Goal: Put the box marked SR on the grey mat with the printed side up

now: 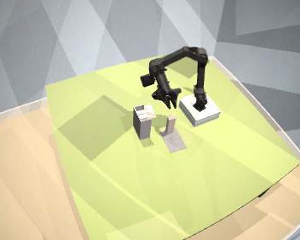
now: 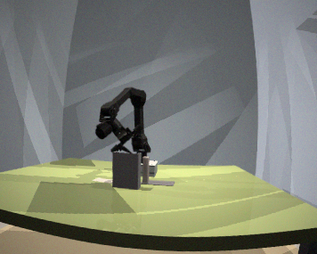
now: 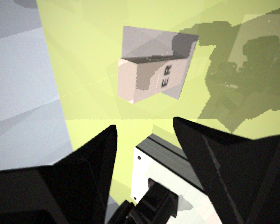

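The tool [image 1: 173,106] [image 2: 120,149] [image 3: 144,125] is partly spread, its two fingers apart and pinching nothing. It hangs above the bench [image 1: 116,186] [image 2: 167,215] [image 3: 90,100], fingertips angled down, touching neither the box near it nor the bin. In the wrist view, past the fingertips and set apart from them, a pale box [image 1: 170,125] [image 2: 145,170] [image 3: 150,77] stands upright on the grey mat [image 1: 175,144] [image 2: 163,184] [image 3: 145,40], close to one end of it. Its side reads ER in large dark letters, and that printed face is turned sideways rather than up. The grey bin [image 1: 141,129] [image 2: 126,170] stands upright near the tool and lower than it, to its left in the top picture and in front of it in the exterior one. Pale box tops show inside the bin's open top, but no code can be read there, so which one is SR cannot be told; the SR box is not the one on the mat. The arm's white base [image 1: 196,120] [image 2: 152,167] [image 3: 142,170] sits near the tool, to its right in the top picture, and partly shows between the fingers in the wrist view.
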Robot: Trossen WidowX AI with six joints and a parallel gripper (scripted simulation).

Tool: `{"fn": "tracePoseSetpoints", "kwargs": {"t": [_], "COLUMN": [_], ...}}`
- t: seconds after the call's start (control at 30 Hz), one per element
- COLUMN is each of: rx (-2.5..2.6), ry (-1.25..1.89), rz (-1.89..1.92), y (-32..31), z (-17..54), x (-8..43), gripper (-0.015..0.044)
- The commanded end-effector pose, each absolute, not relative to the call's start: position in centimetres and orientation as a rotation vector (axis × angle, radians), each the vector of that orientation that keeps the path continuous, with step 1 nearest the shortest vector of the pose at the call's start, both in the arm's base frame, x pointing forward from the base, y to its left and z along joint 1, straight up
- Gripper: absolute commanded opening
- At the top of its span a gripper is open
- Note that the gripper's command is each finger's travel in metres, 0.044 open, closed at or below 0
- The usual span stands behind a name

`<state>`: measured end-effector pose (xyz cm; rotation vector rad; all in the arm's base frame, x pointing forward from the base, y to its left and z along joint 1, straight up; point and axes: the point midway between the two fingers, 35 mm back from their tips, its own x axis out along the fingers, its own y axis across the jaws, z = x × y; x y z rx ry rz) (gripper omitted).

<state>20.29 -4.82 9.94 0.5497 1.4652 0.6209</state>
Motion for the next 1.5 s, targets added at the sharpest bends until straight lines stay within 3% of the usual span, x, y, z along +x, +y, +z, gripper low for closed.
{"fn": "tracePoseSetpoints", "kwargs": {"t": [0.0, 0.77, 1.47], "rx": [0.574, 0.753, 0.911], "ry": [1.516, 1.74, 1.719], "rz": [0.556, 0.033, -0.504], "y": [-4.6, -3.1, -1.9], "z": [9.9, 9.9, 10.3], "x": [20.3, 20.8, 21.4], "gripper": [0.0237, 0.0237, 0.0237]}}
